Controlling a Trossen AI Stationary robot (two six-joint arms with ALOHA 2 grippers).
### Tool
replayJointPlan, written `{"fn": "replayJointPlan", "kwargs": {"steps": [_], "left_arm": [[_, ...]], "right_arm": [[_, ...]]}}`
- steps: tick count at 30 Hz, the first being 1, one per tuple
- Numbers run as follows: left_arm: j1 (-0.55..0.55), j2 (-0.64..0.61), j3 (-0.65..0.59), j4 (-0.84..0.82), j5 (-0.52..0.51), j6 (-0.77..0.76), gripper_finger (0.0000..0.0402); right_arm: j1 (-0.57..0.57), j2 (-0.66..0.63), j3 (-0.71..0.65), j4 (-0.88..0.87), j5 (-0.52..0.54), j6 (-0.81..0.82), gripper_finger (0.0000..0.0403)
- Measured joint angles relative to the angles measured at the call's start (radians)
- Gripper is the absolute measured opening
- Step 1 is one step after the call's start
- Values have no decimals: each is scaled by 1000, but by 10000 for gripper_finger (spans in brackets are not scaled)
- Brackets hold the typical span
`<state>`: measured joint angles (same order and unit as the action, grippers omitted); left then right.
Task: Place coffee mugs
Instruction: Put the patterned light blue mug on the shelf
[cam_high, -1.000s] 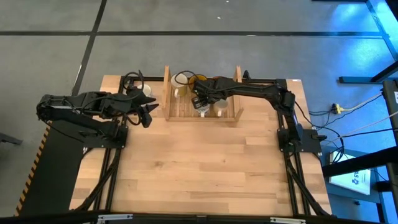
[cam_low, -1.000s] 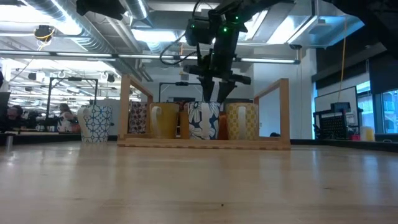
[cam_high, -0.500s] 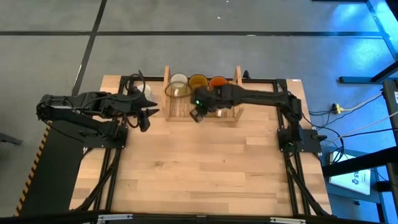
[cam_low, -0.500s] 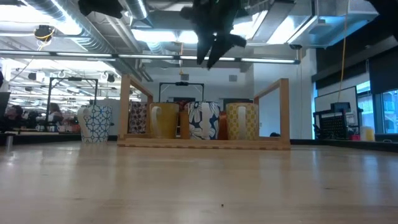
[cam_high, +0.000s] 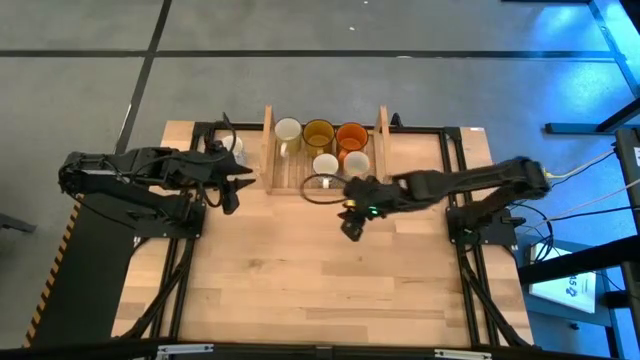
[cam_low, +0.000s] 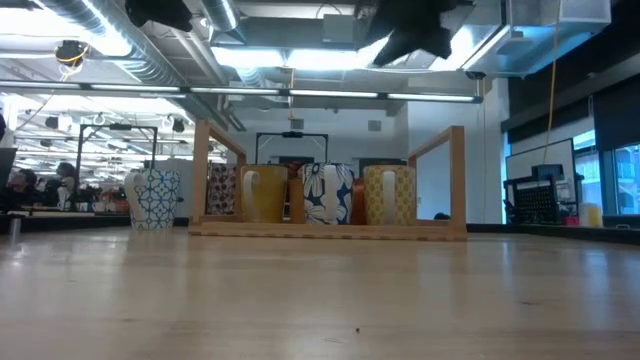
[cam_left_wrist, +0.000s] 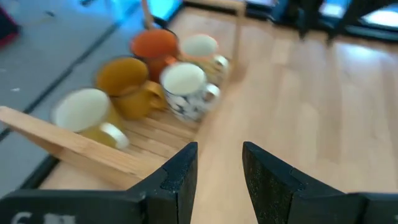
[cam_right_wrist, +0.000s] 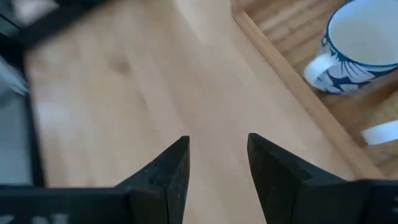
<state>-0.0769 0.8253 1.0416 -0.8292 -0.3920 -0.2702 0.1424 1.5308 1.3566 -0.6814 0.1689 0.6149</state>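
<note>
Five coffee mugs (cam_high: 325, 164) stand upright inside the slatted wooden rack (cam_high: 270, 150) at the far edge of the counter (cam_high: 320, 270): a white one, an amber one (cam_high: 319, 133) and an orange one (cam_high: 351, 134) in the back row, and two white ones in front. A sixth, blue-patterned mug (cam_low: 153, 198) stands on the counter just outside the rack's left wall, near the left pincer (cam_high: 232, 186). The main risk lies with this outside mug: it sits close to the rack wall, so a misaligned approach could knock it over or push it against the wood. A second risk is the tight packing inside the rack, where a lowered mug could strike a neighbour's rim or handle. The left pincer hovers beside the rack with fingers apart, holding nothing and touching nothing. The right pincer (cam_high: 352, 222) hangs above bare counter in front of the rack, likewise spread and empty, clear of the mugs.
</note>
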Motion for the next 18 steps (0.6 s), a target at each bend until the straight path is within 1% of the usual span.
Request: {"fn": "replayJointPlan", "kwargs": {"steps": [3,6,11,15,18], "left_arm": [[0,6,0,-30,90,8,121],[5,12,0,-51,134,-54,121],[60,13,0,-93,174,-158,121],[126,15,8,-104,210,-210,121],[195,34,51,-154,208,-212,121]], "right_arm": [[35,-122,-133,142,33,29,149],[63,-218,-212,208,65,32,149],[97,-331,-259,215,150,-24,149],[93,-379,-284,213,183,-61,149],[93,-394,-306,214,185,-72,150]]}}
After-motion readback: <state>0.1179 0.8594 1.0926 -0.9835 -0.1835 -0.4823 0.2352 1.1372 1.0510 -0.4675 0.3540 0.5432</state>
